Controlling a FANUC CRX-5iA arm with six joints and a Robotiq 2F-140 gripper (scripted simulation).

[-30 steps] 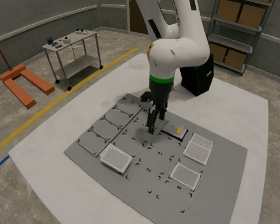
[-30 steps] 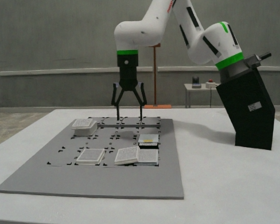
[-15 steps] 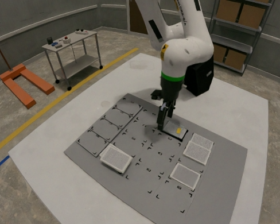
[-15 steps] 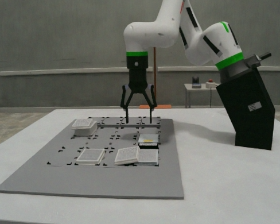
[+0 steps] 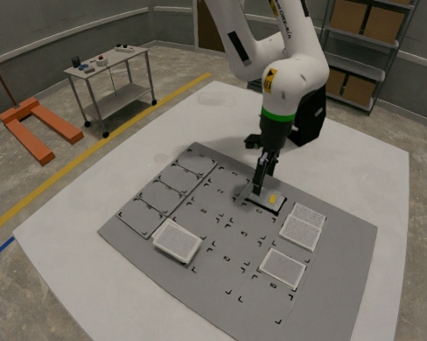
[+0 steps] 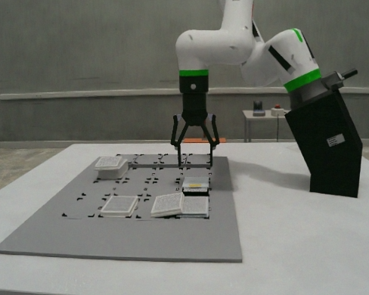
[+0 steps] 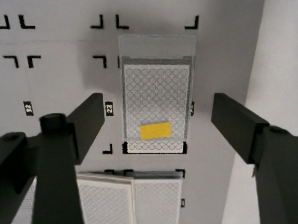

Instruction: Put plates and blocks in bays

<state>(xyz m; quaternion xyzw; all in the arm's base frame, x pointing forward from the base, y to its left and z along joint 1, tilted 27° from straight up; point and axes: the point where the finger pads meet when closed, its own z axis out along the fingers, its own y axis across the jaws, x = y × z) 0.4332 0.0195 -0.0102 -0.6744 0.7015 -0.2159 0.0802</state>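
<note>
i judge the step in hand to be the lid job. my tool (image 5: 263, 181) (image 6: 195, 165) (image 7: 158, 107) is about two-thirds open with nothing between its fingers, hanging above the lid (image 5: 264, 191) (image 6: 195, 181) (image 7: 157, 47) with one finger toward the table's (image 5: 380, 153) (image 6: 290, 246) (image 7: 280, 75) edge by my base and one toward its far edge. the lid sits askew on the culture plate (image 7: 155, 147), shoved toward the table's right edge, so a strip of wells shows on the left.

the next move calls for coming straight down, closing on the lid alone, lifting it level, shifting it left and pressing it fully down. if i go too low i may grip the body as well; a tilted lid could jam.

toward the table's left edge, the leaning plate (image 5: 300, 232) (image 6: 167, 205) (image 7: 105, 202) rests on the lower plate (image 5: 310, 214) (image 6: 197, 206) (image 7: 157, 200); i'd guess it wants bay 21. toward the far edge, the top plate (image 5: 178, 240) (image 6: 110, 163) lies on the block (image 6: 113, 173), and probably belongs in 33. the lone plate (image 5: 283, 267) (image 6: 119, 205) looks settled in 31.
</note>
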